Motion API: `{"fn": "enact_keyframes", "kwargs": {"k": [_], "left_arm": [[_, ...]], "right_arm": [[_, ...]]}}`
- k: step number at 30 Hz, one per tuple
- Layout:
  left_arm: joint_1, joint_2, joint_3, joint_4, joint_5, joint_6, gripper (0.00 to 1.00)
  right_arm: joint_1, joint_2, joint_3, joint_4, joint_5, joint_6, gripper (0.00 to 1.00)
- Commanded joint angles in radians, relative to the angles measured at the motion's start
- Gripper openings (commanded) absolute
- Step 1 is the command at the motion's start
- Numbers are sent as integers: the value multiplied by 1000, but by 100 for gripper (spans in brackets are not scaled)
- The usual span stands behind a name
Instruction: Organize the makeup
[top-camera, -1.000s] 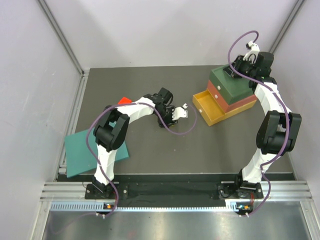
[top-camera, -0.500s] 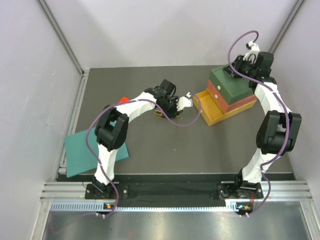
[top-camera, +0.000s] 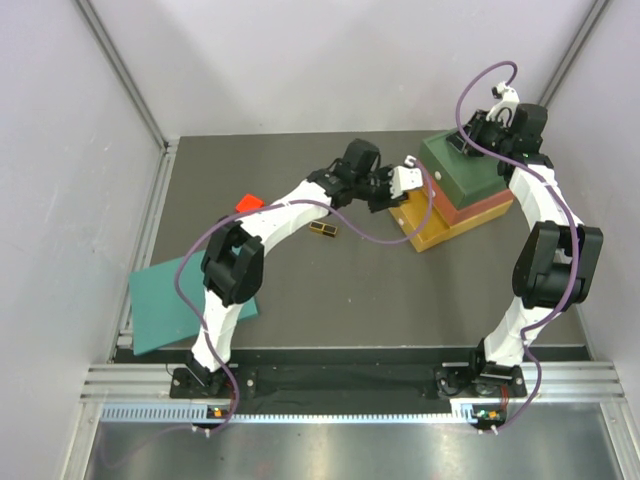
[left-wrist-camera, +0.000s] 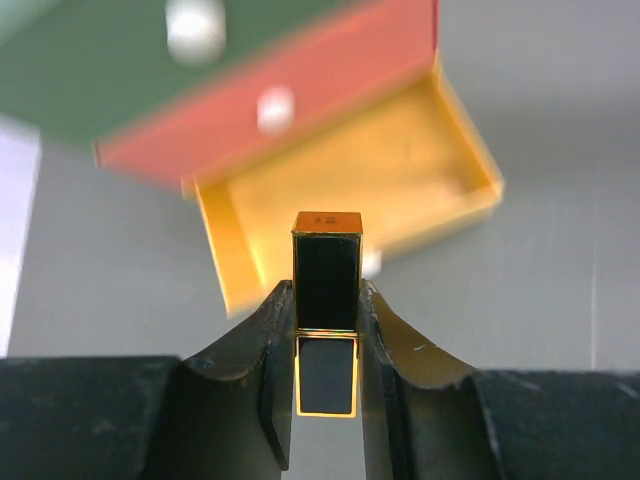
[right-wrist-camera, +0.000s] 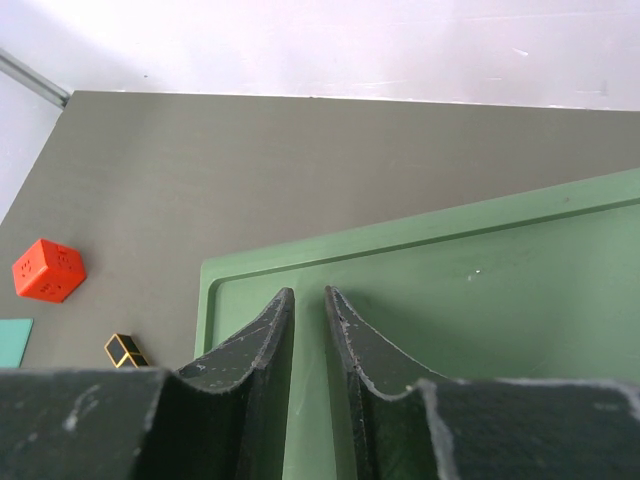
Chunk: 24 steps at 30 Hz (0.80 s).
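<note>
My left gripper (left-wrist-camera: 327, 305) is shut on a black-and-gold makeup case (left-wrist-camera: 327, 280), a slim rectangular piece standing up between the fingers. It hangs over the near edge of the open yellow drawer (left-wrist-camera: 380, 170). From above, the left gripper (top-camera: 405, 181) is at the drawer's left corner (top-camera: 425, 228). A second black-and-gold case (top-camera: 323, 229) lies flat on the dark table; the right wrist view also shows this case (right-wrist-camera: 126, 350). My right gripper (right-wrist-camera: 308, 292) hovers over the green top of the drawer box (right-wrist-camera: 480, 300), jaws a narrow gap apart with nothing between them.
The stacked green, red and yellow drawer box (top-camera: 468, 180) stands at the back right, with only the yellow drawer pulled out. A red cube (top-camera: 248, 202) sits at the left of the table. A teal sheet (top-camera: 165, 300) lies at the front left.
My left gripper closed on the black-and-gold case, lifted it and swung right and back to the yellow drawer. One case stayed on the table. The right arm held still.
</note>
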Motion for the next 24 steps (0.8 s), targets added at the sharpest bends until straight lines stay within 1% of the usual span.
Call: {"fn": "enact_keyframes", "kwargs": {"k": [1,7,8,9,10,11,13,17,18,21,22,23,24], "left_arm": [[-55,60,69,192,63,-76,0],[-91,115,104,261,77,-110,1],[-96,120,102,278,79,-113,12],[-101,127,104,284,79,-116,18],[-104,132,104,294,79,-116,21],[-104,140,104,309,77,-119,32],[-110,151,109,317,71,-123,47],[-113,174,115,324,65,-119,52],[-117,177,115,326,50,-115,66],[-118,177,115,327,36,-103,71],[-118,174,115,327,21,-100,78],[-119,166,115,327,11,-98,82],[-118,160,113,323,-1,-93,83]], "right_arm": [[-6,127,-113,-420,69,-28,21],[-4,125,-113,-422,69,-28,21],[-5,125,-113,-422,67,-28,21],[-6,125,-113,-420,66,-28,21],[-6,124,-115,-420,67,-26,21],[-6,124,-116,-419,66,-28,21],[-5,124,-118,-417,64,-26,21],[-6,121,-118,-417,63,-25,21],[-6,121,-118,-419,64,-25,21],[-6,116,-122,-415,63,-25,21],[-6,116,-124,-415,63,-25,21],[-4,115,-125,-412,63,-23,21],[-5,114,-127,-412,64,-23,21]]}}
